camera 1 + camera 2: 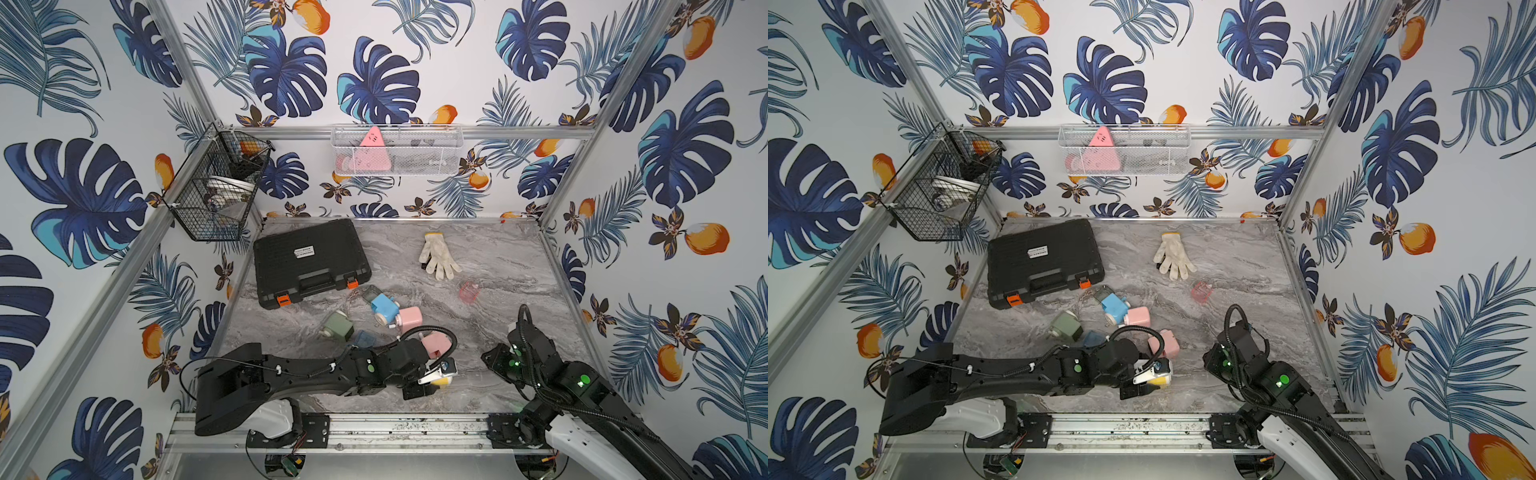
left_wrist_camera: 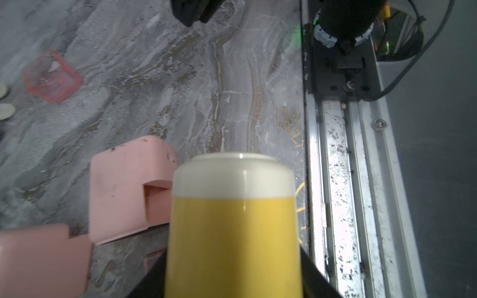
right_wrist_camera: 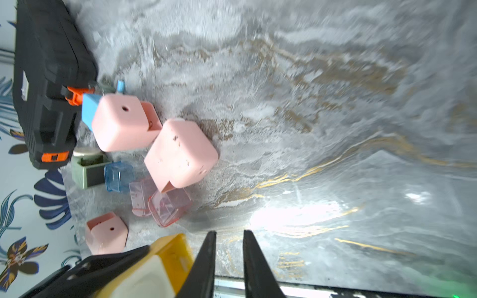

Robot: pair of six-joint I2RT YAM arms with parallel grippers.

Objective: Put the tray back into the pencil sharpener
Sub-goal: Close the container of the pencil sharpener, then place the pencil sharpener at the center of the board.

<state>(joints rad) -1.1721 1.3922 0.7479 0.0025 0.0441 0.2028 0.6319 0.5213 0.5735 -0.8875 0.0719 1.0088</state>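
Left pincer (image 1: 435, 376): closed on a yellow pencil sharpener (image 2: 232, 232) at the lower centre of both top views. The white end is turned away from the wrist camera. The sharpener is held above the worktop.
Right pincer (image 3: 228, 235): placed near the yellow pencil sharpener. A narrow gap is seen between the jaws and nothing is gripped.
Yellow slot: shown at the lower left of the right wrist view, but whether a tray is seated there cannot be told.
Pink pencil sharpener (image 2: 124, 185): laid just behind the yellow one, and its slot is seen empty.
Nearest clear pink tray (image 3: 169, 206): laid against a pink sharpener body, left of centre in the lower half of the right wrist view. It is near both pincers and touched by neither. A paler tray (image 3: 140, 196) is seen touching it. Both are hidden under the left arm in the top views.
Blue tray (image 1: 365, 338): left loose beside a green pencil sharpener (image 1: 336, 326), left of centre.
Far pink tray (image 1: 469, 291): left alone right of centre, well apart from both pincers.
Progress: judged unfinished, since several trays are lying outside sharpeners and none is held.
Left to do: a tray is to be picked up, probably by the right pincer, lined up with an empty slot and pushed home.
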